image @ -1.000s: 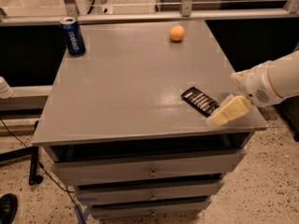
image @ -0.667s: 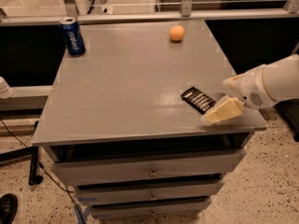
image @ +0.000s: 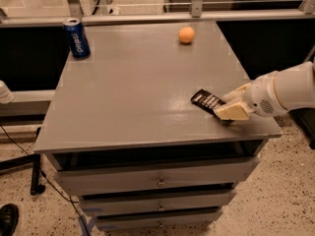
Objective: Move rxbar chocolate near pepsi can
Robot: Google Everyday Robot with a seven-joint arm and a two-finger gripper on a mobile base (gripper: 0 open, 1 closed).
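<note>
One rxbar chocolate (image: 206,101) lies flat at the lower right of the grey counter (image: 133,92), its long axis running upper left to lower right. Its lower-right end meets my hand (image: 230,108); I cannot tell whether the hand grips it. The pepsi can (image: 77,38) stands upper left, and speckled floor (image: 285,200) lies below.

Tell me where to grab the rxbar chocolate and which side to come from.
Pinch the rxbar chocolate across its narrow width, on its long edges, coming down from above. It lies flat and thin on the table near the front right corner, so no face stands up for a sideways grip. The gripper sits over its right end, so that end is likely easiest.
</note>
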